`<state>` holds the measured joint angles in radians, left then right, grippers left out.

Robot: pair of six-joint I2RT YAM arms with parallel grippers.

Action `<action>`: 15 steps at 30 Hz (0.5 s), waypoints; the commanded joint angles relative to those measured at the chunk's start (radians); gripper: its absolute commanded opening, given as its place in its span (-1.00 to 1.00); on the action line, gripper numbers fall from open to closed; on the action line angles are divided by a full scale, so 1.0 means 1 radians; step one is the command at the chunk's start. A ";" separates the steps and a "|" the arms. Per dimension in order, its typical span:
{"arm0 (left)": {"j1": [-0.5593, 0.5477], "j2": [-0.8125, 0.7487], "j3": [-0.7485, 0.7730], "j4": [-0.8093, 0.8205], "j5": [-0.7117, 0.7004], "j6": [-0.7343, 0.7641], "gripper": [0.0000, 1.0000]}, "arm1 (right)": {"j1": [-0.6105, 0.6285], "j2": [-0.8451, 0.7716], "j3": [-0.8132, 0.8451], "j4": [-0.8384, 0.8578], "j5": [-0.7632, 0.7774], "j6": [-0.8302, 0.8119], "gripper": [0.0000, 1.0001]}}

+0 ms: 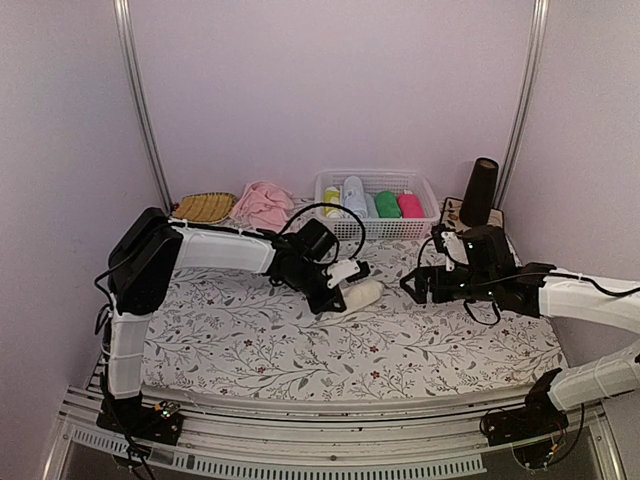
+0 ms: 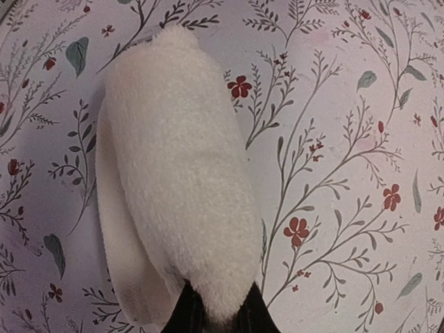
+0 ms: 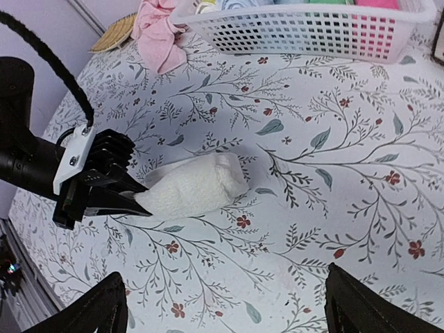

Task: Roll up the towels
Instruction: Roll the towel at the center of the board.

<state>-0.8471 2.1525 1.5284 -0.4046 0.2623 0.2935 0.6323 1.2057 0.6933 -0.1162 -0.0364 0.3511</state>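
The left claw pinches the soft, light cream towel by its end; the right claw gapes empty. Grip across its layers, or it probably unrolls.

Seemingly a robot lab booth: plain walls and metal poles are enclosing a cloth-covered table, while the cabled left arm and right arm are sitting bolted to an aluminium rail.

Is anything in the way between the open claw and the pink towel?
Yes. The rolled cream towel, pinched by the left gripper, lies roughly between the open right gripper and the pink towel at the back. Beyond it, the left gripper and its arm also seem to block the way.
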 commanded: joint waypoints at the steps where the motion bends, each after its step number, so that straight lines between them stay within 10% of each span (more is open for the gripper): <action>1: -0.020 0.058 0.010 -0.015 -0.009 -0.183 -1.00 | -0.004 0.008 -0.143 0.317 -0.055 0.389 0.98; 15: -0.004 0.034 -0.073 0.110 0.235 -0.434 -1.00 | 0.059 0.452 -0.115 0.821 -0.163 0.751 0.87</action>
<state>-0.8700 2.1674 1.5127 -0.3138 0.3199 -0.0330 0.6830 1.5581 0.5209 0.5327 -0.1379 0.9970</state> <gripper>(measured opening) 0.106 0.953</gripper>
